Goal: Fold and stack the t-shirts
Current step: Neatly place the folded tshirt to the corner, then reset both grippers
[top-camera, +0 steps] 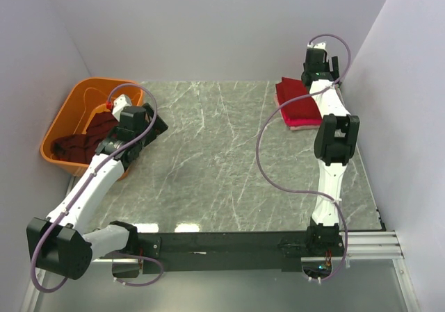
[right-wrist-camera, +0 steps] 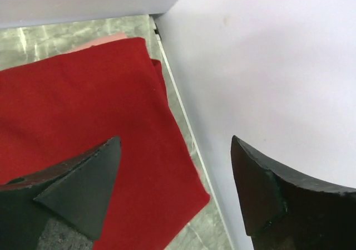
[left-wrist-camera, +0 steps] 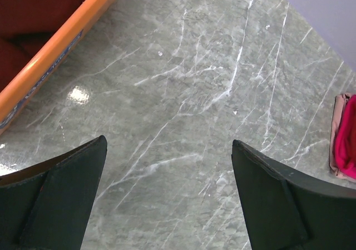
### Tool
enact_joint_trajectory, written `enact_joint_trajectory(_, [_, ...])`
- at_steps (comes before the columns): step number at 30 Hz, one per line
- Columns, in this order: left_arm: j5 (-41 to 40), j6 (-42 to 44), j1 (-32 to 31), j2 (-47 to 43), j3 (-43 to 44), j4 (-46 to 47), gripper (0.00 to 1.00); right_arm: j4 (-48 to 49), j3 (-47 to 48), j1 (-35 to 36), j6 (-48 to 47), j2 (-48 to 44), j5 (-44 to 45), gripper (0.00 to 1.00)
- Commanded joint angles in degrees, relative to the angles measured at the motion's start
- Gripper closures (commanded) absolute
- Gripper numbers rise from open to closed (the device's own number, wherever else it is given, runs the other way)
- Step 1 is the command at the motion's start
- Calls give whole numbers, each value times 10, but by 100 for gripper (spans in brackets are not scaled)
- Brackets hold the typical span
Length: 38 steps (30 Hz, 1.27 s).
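The worktop [top-camera: 208,152] is smooth grey-green stone-look with white veins, glossy enough to mirror a lamp. The t-shirts [right-wrist-camera: 83,94] are soft, matt red cloth, while the orange tub [top-camera: 59,121] is smooth, slightly shiny plastic. The left claw [left-wrist-camera: 168,141] and right claw [right-wrist-camera: 174,138] look like matt black, faintly grainy plastic.
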Motion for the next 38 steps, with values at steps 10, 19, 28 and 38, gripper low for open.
enact_joint_trajectory(10, [-12,-9,-2,-28,16,4,1,-41,-89,21,211,-173,-122,10])
enact_joint_trajectory(19, [48,8,-1,-21,-4,69,1,16,-410,95,439,-426,-243,8])
enact_joint_trajectory(28, [92,19,-2,-18,-47,136,1,97,-698,192,500,-641,-290,7])
enact_joint_trajectory(38, [90,17,-2,-19,-49,134,1,145,-812,193,502,-798,-249,7])
